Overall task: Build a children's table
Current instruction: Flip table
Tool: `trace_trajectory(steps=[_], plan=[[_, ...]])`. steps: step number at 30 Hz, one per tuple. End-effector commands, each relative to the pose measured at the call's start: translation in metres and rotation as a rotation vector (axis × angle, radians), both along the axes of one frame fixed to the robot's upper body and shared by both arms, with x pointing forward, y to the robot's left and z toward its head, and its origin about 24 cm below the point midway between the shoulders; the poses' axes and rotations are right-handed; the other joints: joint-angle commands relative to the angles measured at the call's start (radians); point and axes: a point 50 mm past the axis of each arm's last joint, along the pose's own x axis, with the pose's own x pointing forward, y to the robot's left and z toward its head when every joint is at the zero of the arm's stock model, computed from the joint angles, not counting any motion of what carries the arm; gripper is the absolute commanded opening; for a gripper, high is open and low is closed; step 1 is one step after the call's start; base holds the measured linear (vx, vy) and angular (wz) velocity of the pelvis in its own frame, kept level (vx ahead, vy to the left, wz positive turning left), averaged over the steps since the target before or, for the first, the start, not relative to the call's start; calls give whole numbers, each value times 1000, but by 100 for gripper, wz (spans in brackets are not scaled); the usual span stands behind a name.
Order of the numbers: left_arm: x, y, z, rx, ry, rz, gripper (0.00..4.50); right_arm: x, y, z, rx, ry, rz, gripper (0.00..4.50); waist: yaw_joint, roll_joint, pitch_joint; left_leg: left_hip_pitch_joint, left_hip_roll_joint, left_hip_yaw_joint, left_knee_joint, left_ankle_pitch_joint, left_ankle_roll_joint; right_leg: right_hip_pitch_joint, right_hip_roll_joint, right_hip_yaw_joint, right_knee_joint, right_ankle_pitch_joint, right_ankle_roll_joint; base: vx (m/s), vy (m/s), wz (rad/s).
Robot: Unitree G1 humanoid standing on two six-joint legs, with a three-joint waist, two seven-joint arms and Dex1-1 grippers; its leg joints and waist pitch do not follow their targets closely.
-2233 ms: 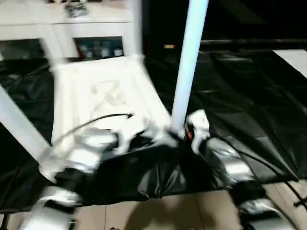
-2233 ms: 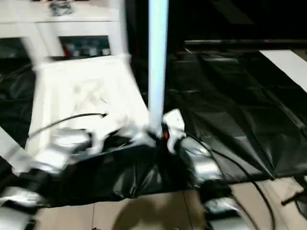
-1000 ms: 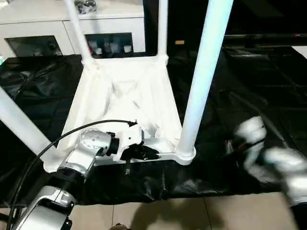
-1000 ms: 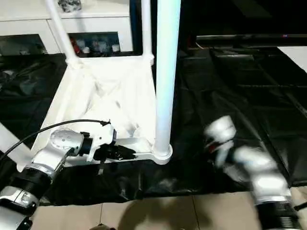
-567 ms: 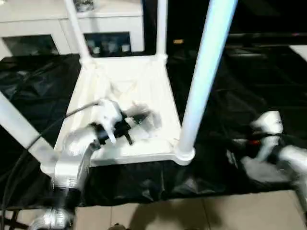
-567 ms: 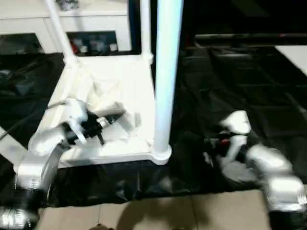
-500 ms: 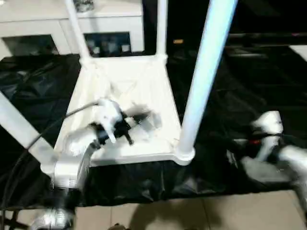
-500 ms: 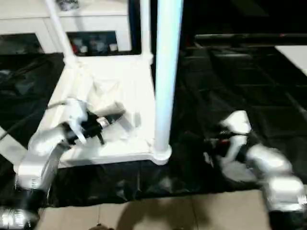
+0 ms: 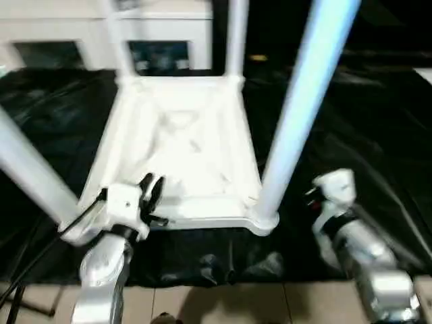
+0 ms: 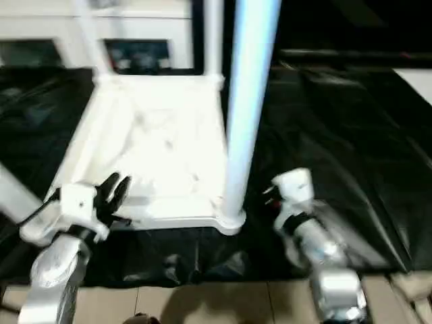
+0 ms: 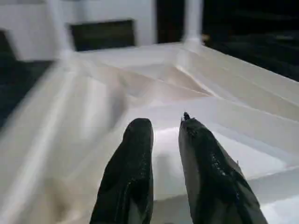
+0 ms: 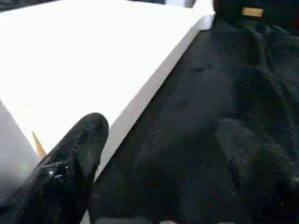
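Children's table, inverted on the black plastic sheet, ribbed underside up, with all four tapered legs seated at its corners and rising out of frame. It occupies the centre of the head views, its near edge toward 6 o'clock.

Left to right: the near-left leg slants up toward 10 o'clock. The left hand, at about 7 o'clock of the tabletop, hovers just over the near rim; its two black fingers stand slightly parted with nothing between them. A second ago it was farther in, over the middle of the tabletop, pressed together, so it has drawn back and opened slightly. The near-right leg stands upright in its corner socket at 5 o'clock. The right hand sits just beside that corner, at 4 o'clock, fingers spread wide over the sheet and pinching nothing; it has drawn nearer to the table since a second ago.

Judgement: with both hands off and every leg standing unsupported, assembly appears essentially complete; what remains is probably turning the table upright.

Surroundings: a white cabinet with glass doors stands beyond the table at 12 o'clock, and tiled floor lies at 6 o'clock. The long legs crowd the space above the tabletop, and the crumpled sheet may drag under a lift.
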Motion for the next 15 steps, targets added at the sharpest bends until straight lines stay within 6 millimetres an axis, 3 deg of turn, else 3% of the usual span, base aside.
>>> trace_trajectory(steps=[1,2,3,4,5,6,7,8,9,10,12,15], plan=[[-4,-2,6,-28,-30,29,111,-2,-14,4,12,-3,-64,409,-12,13,-43,57,97,-15,-118,-147,353,-6,-28,57,-25,-77,-191,31,-203,52],[-5,-2,6,-36,-29,34,111,-2,-16,3,23,4,-76,409,8,-19,-27,16,13,70,-61,-231,264,14,-68,88,-116,-90,-235,8,-169,27],[-12,-1,9,-57,-64,35,111,-3,-20,1,35,23,-101,409,31,-40,-33,21,-57,139,46,-214,206,19,-98,92,-180,-194,-209,8,-169,27],[-12,-1,9,-59,-69,35,111,-3,-20,0,35,24,-102,409,65,-49,-36,8,-52,157,78,-92,136,44,-122,117,-185,-367,-67,-25,-107,8],[-17,-1,10,-77,-79,41,139,-5,-22,0,25,22,-103,409,82,-45,-33,-4,-9,155,21,-54,100,56,-135,131,-168,-421,65,-13,-119,4],[-19,-1,9,-80,-62,42,146,-5,-23,-1,11,21,-106,409,90,-39,-34,14,12,157,-17,-100,86,42,-107,118,-155,-378,145,-13,-119,4],[-21,-2,8,-81,-50,44,146,-6,-24,-2,12,30,-113,438,85,-38,-33,13,13,152,-29,-123,72,47,-92,105,-147,-358,173,-18,-129,-1],[-24,-2,6,-87,-33,48,146,-8,-26,-2,19,32,-125,446,91,-23,-38,26,11,155,-34,-148,60,41,-83,97,-155,-340,214,-22,-111,-2],[-29,-1,4,-95,-15,69,151,-9,-28,0,18,20,-129,446,89,-29,-33,28,9,159,-38,-162,58,38,-80,96,-161,-350,226,-22,-111,-2],[-30,-1,4,-97,-11,73,167,-10,-28,0,18,17,-128,448,94,-19,-38,28,18,158,-43,-152,49,43,-79,94,-157,-319,219,8,-52,3],[-35,4,0,-98,2,116,182,-12,-29,2,9,6,-115,449,96,-28,-39,32,21,159,-49,-165,42,42,-67,90,-156,-272,220,0,0,0],[-41,13,-3,-138,3,198,212,-16,-29,4,5,-5,-68,450,91,-18,-44,32,39,147,-60,-160,50,50,-71,86,-142,-161,174,0,0,0]])
